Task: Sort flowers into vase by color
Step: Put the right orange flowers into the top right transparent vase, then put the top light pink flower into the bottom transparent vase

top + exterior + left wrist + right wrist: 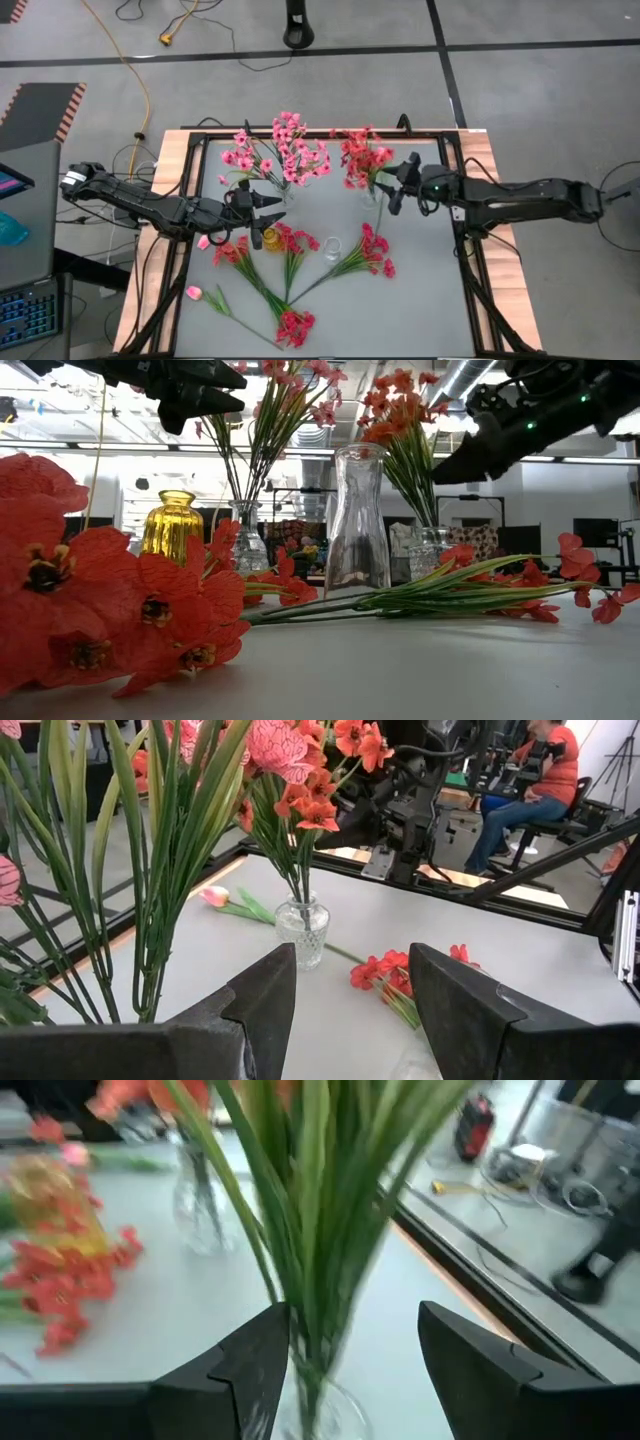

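Loose flowers lie fanned across the bench's near half, thin stems meeting toward the near edge. They look light and floppy, blossoms easily crushed, so I'd pinch mid-stem. Farther back, the left gripper, fingers apart and empty, hovers beside the pink bunch. The right gripper, also spread, straddles the red bunch's stems.

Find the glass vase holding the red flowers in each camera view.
High view: the red-flower vase stands right of centre, near the table's far edge.
Low view: behind and right of the tall empty vase.
Left wrist view: farther off, beyond the open jaws.
Right wrist view: close up, between the open jaws.
Shared landmark: the right gripper beside it.
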You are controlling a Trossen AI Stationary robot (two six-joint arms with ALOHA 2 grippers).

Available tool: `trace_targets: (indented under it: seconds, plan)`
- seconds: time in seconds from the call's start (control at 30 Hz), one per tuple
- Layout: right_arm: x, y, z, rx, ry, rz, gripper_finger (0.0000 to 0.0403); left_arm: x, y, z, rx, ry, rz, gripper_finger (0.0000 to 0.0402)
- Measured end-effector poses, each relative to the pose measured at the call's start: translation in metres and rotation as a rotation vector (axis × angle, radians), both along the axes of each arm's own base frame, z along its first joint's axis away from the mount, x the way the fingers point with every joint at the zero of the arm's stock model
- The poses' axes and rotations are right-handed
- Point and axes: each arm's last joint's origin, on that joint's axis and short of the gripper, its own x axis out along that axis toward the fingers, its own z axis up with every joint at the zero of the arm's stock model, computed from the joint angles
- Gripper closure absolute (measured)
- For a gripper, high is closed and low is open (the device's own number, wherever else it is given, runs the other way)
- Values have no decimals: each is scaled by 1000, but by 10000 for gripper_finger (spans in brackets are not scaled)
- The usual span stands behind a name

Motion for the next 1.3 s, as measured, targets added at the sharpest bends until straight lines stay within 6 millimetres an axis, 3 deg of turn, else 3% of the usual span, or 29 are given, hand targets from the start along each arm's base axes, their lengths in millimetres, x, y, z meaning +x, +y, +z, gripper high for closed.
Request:
trace_targets:
  seconds: [0.27, 0.53, 0.97, 1.3]
  plan:
    - [-13, -6, 4, 21, 58, -301, 153, 0, 0, 0, 0, 0, 0, 219]
    - [-16, -33, -12, 232, 31, -499, 153, 0, 0, 0, 0, 0, 0, 219]
    - [-3, -71, -57, 576, 99, -500, 153, 0, 0, 0, 6, 2, -1, 219]
    - [6, -86, -90, 671, 173, -527, 153, 0, 0, 0, 6, 3, -1, 219]
